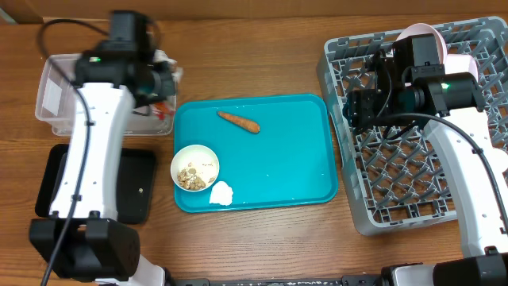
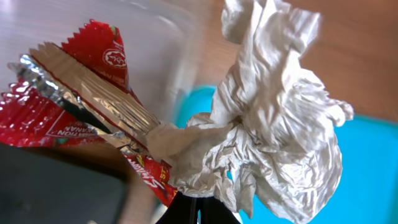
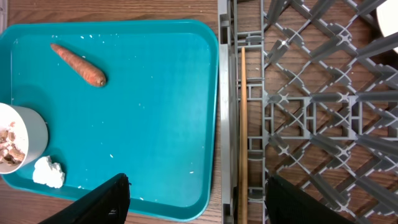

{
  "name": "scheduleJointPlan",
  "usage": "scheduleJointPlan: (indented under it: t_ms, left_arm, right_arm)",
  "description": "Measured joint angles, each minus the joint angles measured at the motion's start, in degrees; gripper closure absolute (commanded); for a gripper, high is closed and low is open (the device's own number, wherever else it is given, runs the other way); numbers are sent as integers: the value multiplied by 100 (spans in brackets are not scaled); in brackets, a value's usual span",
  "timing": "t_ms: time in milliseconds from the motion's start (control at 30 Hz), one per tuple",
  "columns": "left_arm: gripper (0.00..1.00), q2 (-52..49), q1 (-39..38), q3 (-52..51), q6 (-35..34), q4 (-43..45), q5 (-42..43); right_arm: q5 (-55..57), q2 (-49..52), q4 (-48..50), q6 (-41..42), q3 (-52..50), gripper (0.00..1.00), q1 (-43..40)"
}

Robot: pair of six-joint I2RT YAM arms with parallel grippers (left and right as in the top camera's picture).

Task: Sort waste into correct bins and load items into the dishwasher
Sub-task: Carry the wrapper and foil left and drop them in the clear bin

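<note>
Left claw [image 1: 159, 79] clamps the crumpled white paper [image 2: 273, 118], with the red wrapper [image 2: 74, 118] touching it, above the clear tub [image 1: 49, 87] at the desk's rear left corner. The tub appears to lie directly below, so release there. Right claw [image 3: 199, 199] stands wide and empty over the dish rack [image 1: 413, 191].

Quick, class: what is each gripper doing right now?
Left gripper: closed on the crumpled white paper.
Right gripper: open, holding nothing.
</note>
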State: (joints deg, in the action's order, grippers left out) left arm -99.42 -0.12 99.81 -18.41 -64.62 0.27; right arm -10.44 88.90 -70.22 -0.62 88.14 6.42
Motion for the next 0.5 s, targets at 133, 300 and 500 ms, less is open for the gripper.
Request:
scheduleJointPlan:
  t_ms: [133,300,500]
  left_arm:
    - [96,-31,621,-2,48,352,-37]
    - [80,-243,953,-2,76,501,-55]
    - [59,-492,1001,-2,98,490,-44]
  right_arm:
    - [4,0,-2,2,0,28,0]
    - [17,0,-4,0,0,28,0]
    - [20,0,-11,-2,0,28,0]
